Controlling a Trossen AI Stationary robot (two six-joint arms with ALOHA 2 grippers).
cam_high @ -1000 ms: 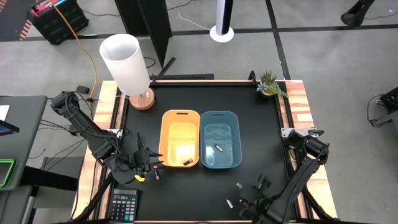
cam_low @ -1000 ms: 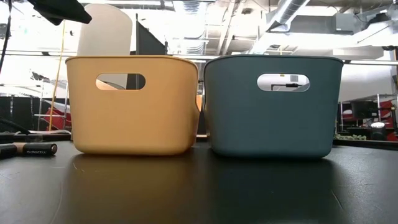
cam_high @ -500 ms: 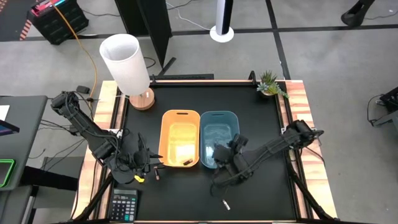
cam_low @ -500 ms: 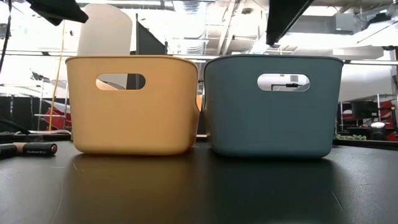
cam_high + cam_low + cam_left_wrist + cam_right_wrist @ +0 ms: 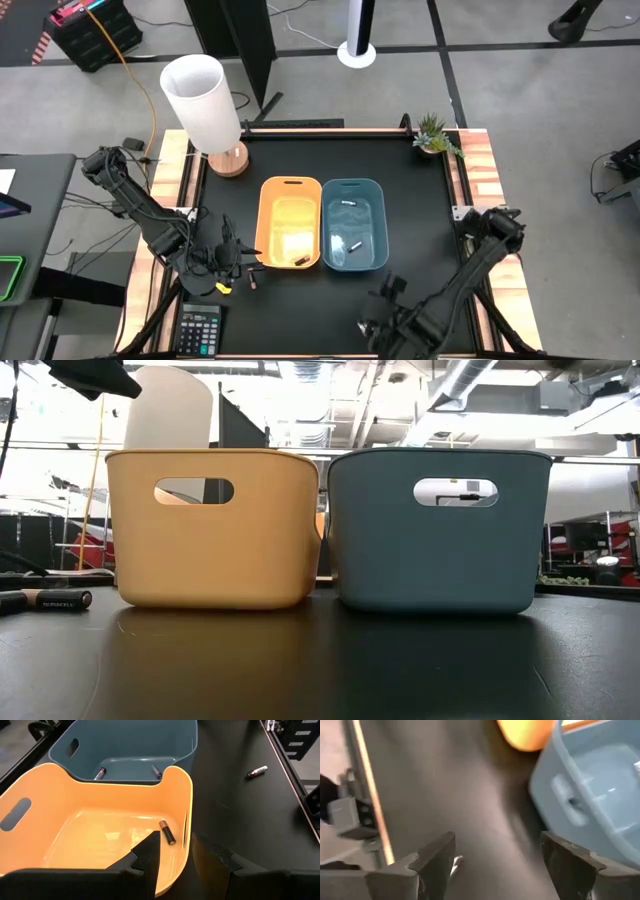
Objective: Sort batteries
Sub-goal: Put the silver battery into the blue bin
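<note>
You had two small batteries point(image 5: 348, 224) in the teal plastic bin point(image 5: 375, 190), one dark battery point(image 5: 167, 831) in the orange plastic bin point(image 5: 268, 215), and a silvery battery point(image 5: 257, 771) loose on the black worktop point(image 5: 420, 190), with both the right tool point(image 5: 495, 855) and left tool point(image 5: 175, 851) apart and empty.

A white lamp point(image 5: 203, 101) is standing at the far left corner, a plant point(image 5: 435, 135) far right, a calculator point(image 5: 199, 329) near left.

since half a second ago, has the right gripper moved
Yes. The right gripper has pulled back from the near end of the blue bin to the table's front edge. The blue bin holds two batteries now, not one.
</note>
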